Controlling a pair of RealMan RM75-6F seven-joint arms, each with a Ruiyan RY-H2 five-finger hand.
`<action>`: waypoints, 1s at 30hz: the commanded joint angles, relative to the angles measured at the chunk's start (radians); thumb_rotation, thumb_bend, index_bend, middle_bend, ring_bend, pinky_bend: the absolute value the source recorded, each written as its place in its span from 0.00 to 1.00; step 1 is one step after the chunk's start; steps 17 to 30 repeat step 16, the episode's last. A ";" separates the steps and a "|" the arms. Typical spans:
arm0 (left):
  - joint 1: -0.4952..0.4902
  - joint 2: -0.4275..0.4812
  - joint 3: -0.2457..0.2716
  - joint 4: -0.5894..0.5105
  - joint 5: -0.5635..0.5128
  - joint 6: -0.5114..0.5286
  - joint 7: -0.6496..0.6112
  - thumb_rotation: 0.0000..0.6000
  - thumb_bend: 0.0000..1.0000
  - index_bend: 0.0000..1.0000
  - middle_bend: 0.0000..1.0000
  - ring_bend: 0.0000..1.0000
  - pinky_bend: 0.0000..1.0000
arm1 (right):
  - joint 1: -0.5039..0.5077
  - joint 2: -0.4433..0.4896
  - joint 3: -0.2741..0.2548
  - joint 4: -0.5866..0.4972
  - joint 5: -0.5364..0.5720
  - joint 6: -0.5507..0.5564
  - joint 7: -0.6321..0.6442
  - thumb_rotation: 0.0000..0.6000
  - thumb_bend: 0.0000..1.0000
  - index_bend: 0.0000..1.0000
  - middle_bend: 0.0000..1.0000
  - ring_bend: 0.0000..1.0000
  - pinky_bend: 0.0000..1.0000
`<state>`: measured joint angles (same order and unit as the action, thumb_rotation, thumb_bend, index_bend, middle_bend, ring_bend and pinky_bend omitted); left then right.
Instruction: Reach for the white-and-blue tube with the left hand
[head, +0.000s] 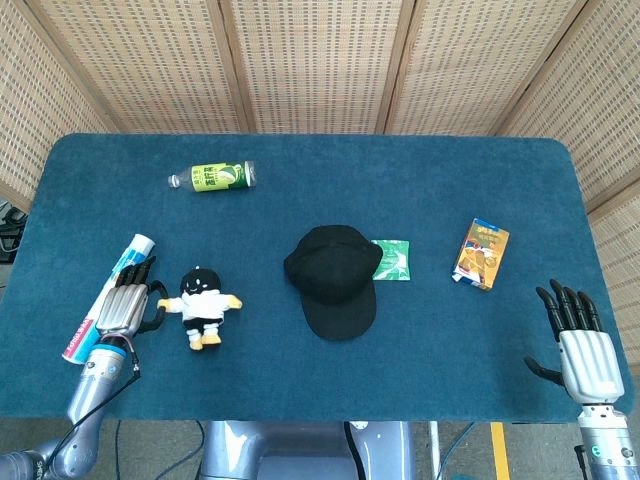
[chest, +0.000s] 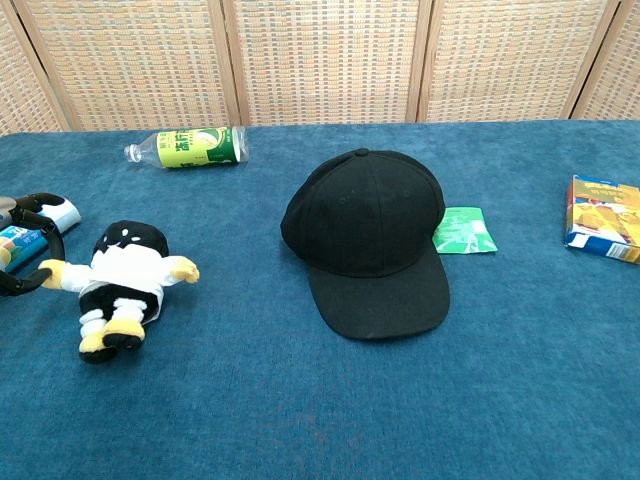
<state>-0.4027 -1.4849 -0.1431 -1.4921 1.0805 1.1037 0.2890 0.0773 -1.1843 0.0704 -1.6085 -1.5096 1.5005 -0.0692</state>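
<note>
The white-and-blue tube (head: 128, 255) lies slanted near the table's left edge, its cap end pointing away from me. My left hand (head: 123, 308) sits low over the tube's right side, fingers stretched along it toward the cap, holding nothing. In the chest view only the tube's far end (chest: 20, 238) shows at the left border, with dark fingers (chest: 52, 232) arching over it. My right hand (head: 580, 345) rests open at the table's front right corner, palm down; the chest view does not show it.
A plush doll (head: 203, 303) lies just right of my left hand. A black cap (head: 333, 278) covers part of a green packet (head: 393, 260) mid-table. A green bottle (head: 212, 177) lies at the back left and an orange-and-blue carton (head: 482, 253) stands to the right.
</note>
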 joint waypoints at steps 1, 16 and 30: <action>-0.001 0.000 0.001 0.000 0.000 0.001 0.000 1.00 0.49 0.56 0.00 0.00 0.00 | 0.000 0.000 0.000 0.000 0.000 0.000 0.000 1.00 0.09 0.00 0.00 0.00 0.00; -0.005 0.001 0.006 0.000 -0.004 0.005 -0.003 1.00 0.51 0.60 0.00 0.00 0.00 | 0.000 0.000 0.000 0.000 0.000 0.000 0.000 1.00 0.09 0.00 0.00 0.00 0.00; -0.005 0.001 0.006 0.000 -0.004 0.005 -0.003 1.00 0.51 0.60 0.00 0.00 0.00 | 0.000 0.000 0.000 0.000 0.000 0.000 0.000 1.00 0.09 0.00 0.00 0.00 0.00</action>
